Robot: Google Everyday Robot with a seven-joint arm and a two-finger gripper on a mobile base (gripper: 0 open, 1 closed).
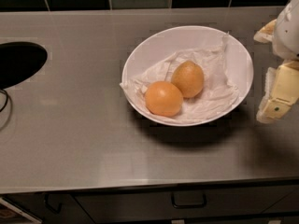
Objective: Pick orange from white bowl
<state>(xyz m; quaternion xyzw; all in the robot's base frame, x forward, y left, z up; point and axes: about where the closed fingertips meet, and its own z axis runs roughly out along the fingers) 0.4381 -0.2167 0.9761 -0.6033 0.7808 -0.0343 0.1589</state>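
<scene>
Grey brushed-metal worktop, seen from the front edge. A large round white bowl with a glossy rim stands right of centre, nearer the back edge than the front and well clear of both. It is lined with a crumpled sheet of white paper, one corner of which hangs over the rim on the side facing the left edge.

Two fruits lie on the paper, touching each other. The duller yellow-brown, slightly egg-shaped orange sits near the middle of the bowl, its narrower end pointing toward the back edge. The brighter, rounder, glossy orange fruit lies beside it, toward the front-left of the bowl.

The end effector, cream-yellow fingers on a white arm, is at the right edge of the worktop, just beside the bowl's rim and outside it. Its two fingers stand wide apart and hold nothing; it is not in contact with either fruit.

A dark oval opening is cut into the worktop at the left edge. A dark drawer front with a handle runs below the front edge.
</scene>
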